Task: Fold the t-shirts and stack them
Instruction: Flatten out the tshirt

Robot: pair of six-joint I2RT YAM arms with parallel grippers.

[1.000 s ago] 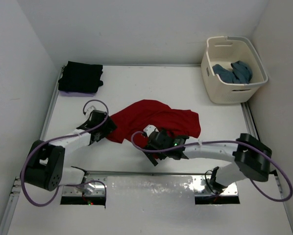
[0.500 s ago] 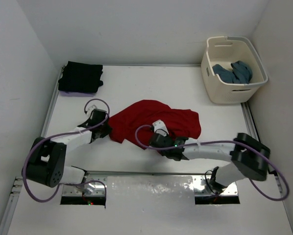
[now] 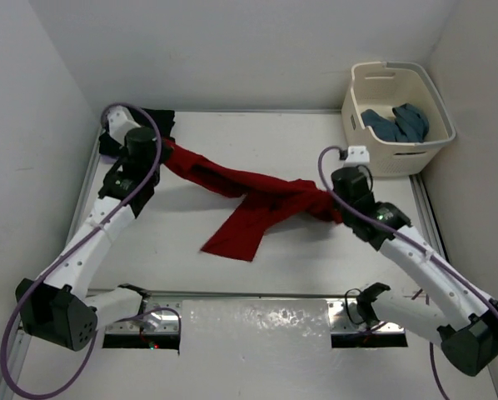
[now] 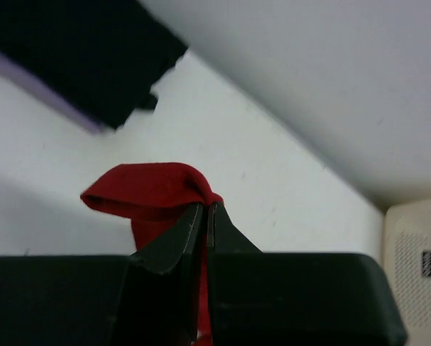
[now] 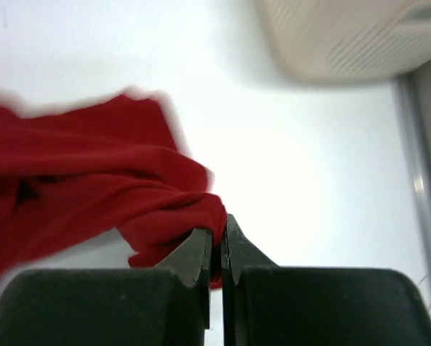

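Note:
The red t-shirt point(image 3: 253, 204) hangs stretched above the table between both grippers, its middle sagging toward the near side. My left gripper point(image 3: 161, 148) is shut on the shirt's left end point(image 4: 154, 189), close to the black t-shirt point(image 3: 153, 121). My right gripper point(image 3: 332, 204) is shut on the shirt's right end point(image 5: 165, 209). The black t-shirt point(image 4: 71, 50) lies folded at the back left on a lavender one point(image 4: 35, 79), only an edge of which shows. A teal blue t-shirt point(image 3: 396, 123) lies crumpled in the basket.
The cream laundry basket point(image 3: 380, 160) stands at the back right, its wall also in the right wrist view point(image 5: 345, 36). White walls close in the table on the left, back and right. A metal rail point(image 3: 257, 294) runs along the near edge.
Both grippers closed on the red t-shirt where it lay crumpled mid-table, then lifted and pulled apart, left to the back left, right toward the basket, stretching the shirt out.

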